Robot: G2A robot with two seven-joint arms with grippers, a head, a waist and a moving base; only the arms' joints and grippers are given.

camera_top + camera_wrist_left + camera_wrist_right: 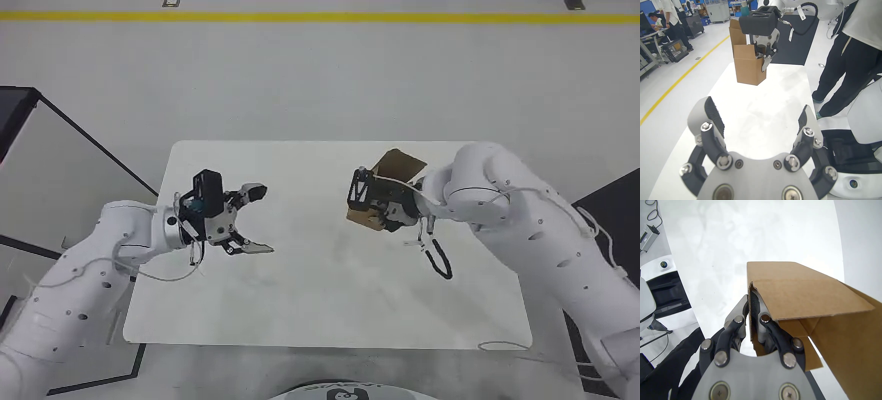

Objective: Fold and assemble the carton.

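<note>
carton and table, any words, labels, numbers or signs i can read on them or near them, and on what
Carton: plain brown cardboard, no print on the sides that show.
Table: plain white top, no markings.
White tags on the black cable: any print is too small to read.
Label on the grey box on the floor: too small to read.
No text here can be read.

1. White surface [330,290] with rounded corners; from above we see faint scuffs on it.
2. Yellow floor line [320,17], running beyond the far edge.
3. Black floor mat [797,51], off the surface's right end.
4. Grey power adapter [649,237] on the floor, with looped cable [653,209].
</note>
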